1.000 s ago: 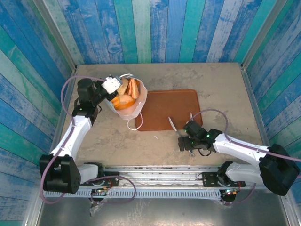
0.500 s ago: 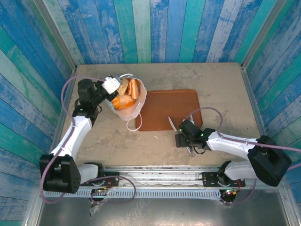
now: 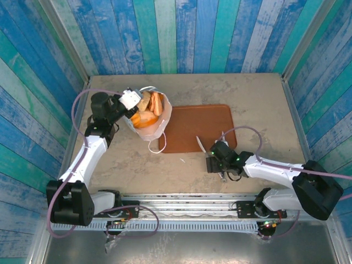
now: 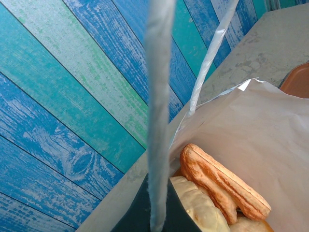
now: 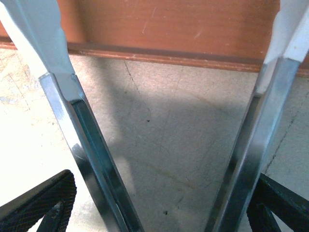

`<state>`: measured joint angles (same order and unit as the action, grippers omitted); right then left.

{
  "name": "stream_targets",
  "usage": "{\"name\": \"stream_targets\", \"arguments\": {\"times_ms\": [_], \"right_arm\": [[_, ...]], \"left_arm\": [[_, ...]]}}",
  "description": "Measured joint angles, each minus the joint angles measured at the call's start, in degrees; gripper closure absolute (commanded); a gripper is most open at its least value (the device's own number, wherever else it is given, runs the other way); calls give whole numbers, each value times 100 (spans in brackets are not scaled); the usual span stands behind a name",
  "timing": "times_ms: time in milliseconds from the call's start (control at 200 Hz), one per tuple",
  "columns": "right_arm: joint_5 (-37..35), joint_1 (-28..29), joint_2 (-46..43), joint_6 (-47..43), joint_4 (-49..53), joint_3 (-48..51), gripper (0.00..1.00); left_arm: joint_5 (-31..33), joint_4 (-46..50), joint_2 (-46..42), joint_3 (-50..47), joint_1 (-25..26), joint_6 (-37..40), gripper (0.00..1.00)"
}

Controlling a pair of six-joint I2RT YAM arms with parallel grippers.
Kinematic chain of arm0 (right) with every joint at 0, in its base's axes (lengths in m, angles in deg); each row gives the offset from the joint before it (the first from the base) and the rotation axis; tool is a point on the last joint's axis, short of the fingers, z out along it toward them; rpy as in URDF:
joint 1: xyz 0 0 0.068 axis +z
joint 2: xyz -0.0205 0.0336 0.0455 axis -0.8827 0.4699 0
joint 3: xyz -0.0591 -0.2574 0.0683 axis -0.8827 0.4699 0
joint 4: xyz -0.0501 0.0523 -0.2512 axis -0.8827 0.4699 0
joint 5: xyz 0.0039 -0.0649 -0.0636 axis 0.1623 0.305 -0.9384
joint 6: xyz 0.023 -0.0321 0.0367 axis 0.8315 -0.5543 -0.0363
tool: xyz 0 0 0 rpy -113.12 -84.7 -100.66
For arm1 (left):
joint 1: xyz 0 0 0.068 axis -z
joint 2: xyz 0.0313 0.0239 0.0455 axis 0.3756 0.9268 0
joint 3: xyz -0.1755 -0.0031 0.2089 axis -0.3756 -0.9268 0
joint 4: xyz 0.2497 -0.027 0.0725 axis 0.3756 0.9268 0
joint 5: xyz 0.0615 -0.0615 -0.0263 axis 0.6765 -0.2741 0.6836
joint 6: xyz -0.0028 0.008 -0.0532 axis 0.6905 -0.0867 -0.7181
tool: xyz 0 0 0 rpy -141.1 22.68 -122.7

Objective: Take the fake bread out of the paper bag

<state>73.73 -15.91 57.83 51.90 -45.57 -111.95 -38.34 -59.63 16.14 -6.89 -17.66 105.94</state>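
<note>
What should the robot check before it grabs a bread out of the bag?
1. Bag held steady: left gripper is shut on the bag: ok.
2. Bag mouth open, bread showing on top: ok.
3. Tongs sit in the right gripper: ok.
4. Tongs spread apart with nothing between them: ok.
5. Tongs close to the bag: not ok, their tips are at the tray's near edge.
6. Bread loose enough to lift: cannot tell.
</note>
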Motion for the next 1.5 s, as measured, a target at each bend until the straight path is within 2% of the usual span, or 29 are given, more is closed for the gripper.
{"name": "stream_targets", "arguments": {"times_ms": [200,506,766,1222,1347,1502], "right_arm": [[-114,98,-20,109,120,13,14],[-575,636,413,435,409,-278,16],[-629,675,422,588,415,-280,22],[-872,708,813,896,234,-463,23],[-933,713,846,922,146,-459,33],[-1016,713,876,999,42,-459,63]], "left_arm": [[4,0,0,0,0,2,100],[7,-2,-4,0,0,4,100],[9,-2,-17,0,0,4,100],[131,42,-105,0,0,46,100],[136,48,-136,0,0,48,100],[138,48,-138,0,0,48,100]]}}
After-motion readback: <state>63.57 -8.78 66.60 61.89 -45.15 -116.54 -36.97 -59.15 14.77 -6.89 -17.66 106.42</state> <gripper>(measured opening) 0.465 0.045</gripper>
